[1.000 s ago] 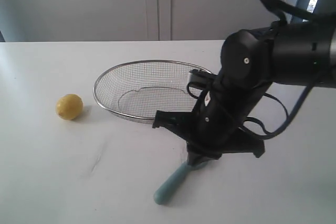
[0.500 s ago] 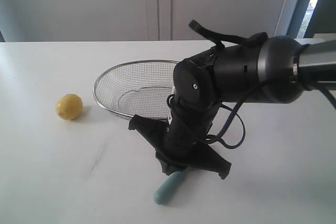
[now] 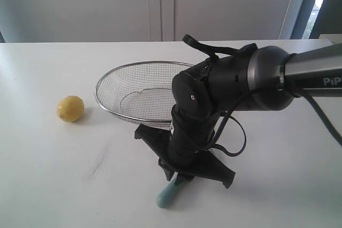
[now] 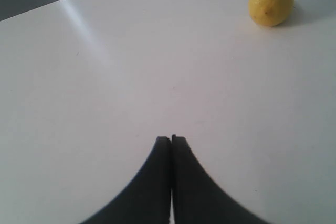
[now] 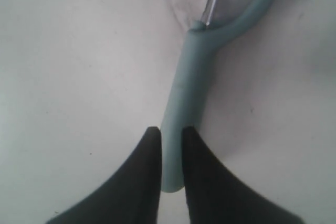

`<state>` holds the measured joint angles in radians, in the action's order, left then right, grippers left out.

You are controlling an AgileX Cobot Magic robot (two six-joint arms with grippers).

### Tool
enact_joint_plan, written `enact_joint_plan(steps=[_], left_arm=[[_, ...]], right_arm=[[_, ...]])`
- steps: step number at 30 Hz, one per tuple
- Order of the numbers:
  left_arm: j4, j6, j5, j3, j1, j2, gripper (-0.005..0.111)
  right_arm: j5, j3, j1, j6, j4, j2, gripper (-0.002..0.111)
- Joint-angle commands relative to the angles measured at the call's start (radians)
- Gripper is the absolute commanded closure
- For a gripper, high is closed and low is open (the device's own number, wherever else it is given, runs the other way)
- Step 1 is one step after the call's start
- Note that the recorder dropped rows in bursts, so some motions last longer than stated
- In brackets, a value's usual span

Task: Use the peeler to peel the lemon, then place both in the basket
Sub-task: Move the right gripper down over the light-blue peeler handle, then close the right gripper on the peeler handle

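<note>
The yellow lemon (image 3: 70,109) lies on the white table, left of the wire-mesh basket (image 3: 99,90); in the left wrist view the lemon (image 4: 270,2) sits well ahead of my left gripper (image 4: 171,138), which is shut and holds nothing. The peeler (image 3: 166,196) lies on the table in front of the basket, and only its pale teal handle end shows under the right arm. My right gripper (image 3: 177,177) points down onto it. In the right wrist view this gripper (image 5: 171,129) is slightly open over the peeler (image 5: 194,77) near the handle's end, the curved head and blade beyond.
The right arm's black body (image 3: 214,100) covers the basket's near right rim. Grey cabinet doors (image 3: 160,4) stand behind the table. The table's front edge lies close below the peeler's handle.
The right arm has swung left and lower over the peeler, its wrist turned, and the fingers are now opening over the handle. Peeler, lemon and basket lie where they were.
</note>
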<state>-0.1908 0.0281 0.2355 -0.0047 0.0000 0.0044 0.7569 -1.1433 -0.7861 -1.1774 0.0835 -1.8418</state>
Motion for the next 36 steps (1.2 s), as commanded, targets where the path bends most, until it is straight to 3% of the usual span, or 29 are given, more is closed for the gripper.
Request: enact_joint_plan(steps=[1,8,36], left_arm=[[0.000,-0.001,0.001,0.005,-0.003,-0.004,0.107],[0.000,-0.001,0.001,0.005,-0.003,-0.004,0.107],[0.000,-0.001,0.001,0.005,-0.003,-0.004,0.107]], right_arm=[[-0.006,-0.007,-0.001,-0.005,-0.014,0.000,0.082],[-0.024,-0.007,-0.001,-0.022,-0.017,-0.005,0.070],[-0.033,-0.007,-0.001,-0.035,-0.008,-0.085,0.070]])
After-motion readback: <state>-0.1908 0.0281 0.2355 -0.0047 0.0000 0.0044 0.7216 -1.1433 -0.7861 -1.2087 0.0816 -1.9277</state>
